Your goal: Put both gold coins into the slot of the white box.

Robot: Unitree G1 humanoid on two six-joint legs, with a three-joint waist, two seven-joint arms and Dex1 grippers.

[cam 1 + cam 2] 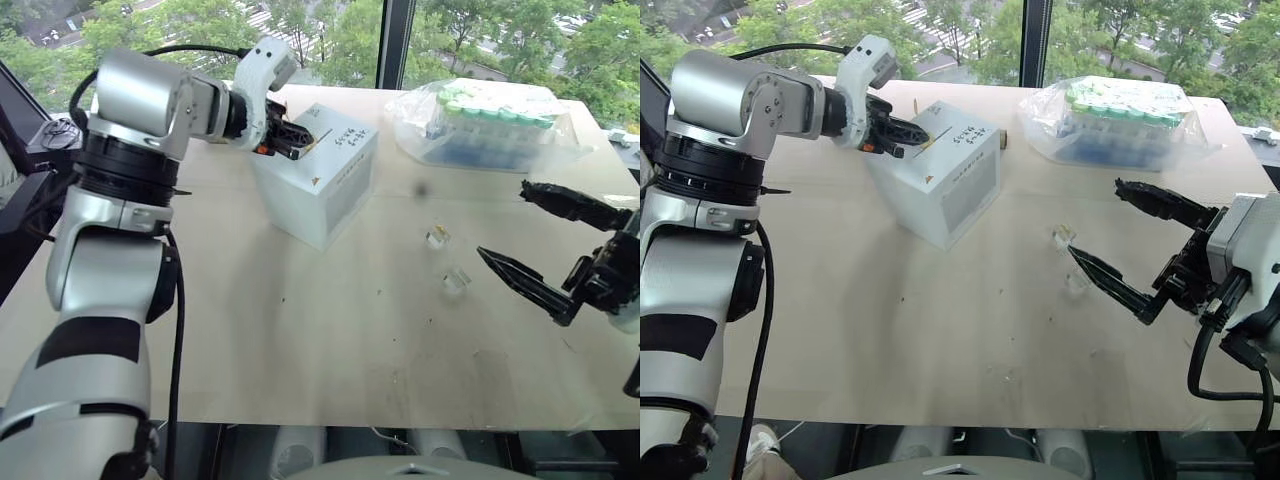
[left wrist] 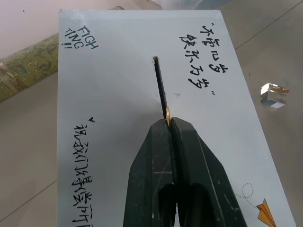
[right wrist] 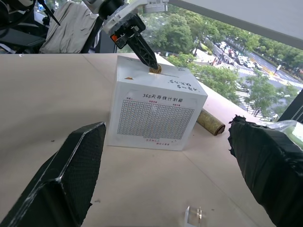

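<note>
Left end effector (image 2: pixel 169 122) pinching gold coin (image 2: pixel 167 113) at slot (image 2: pixel 159 85) atop white box (image 1: pixel 318 190); right end effector (image 1: pixel 520 235) spread, apart.

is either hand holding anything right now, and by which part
The left hand pinches a gold coin by its edge at the fingertips, over the slot of the white box. The right hand is open and holds nothing.

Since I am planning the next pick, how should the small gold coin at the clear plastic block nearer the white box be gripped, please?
Come from above and pinch the gold coin where it shows atop the clear plastic block; the thin disc seems exposed only there.
</note>
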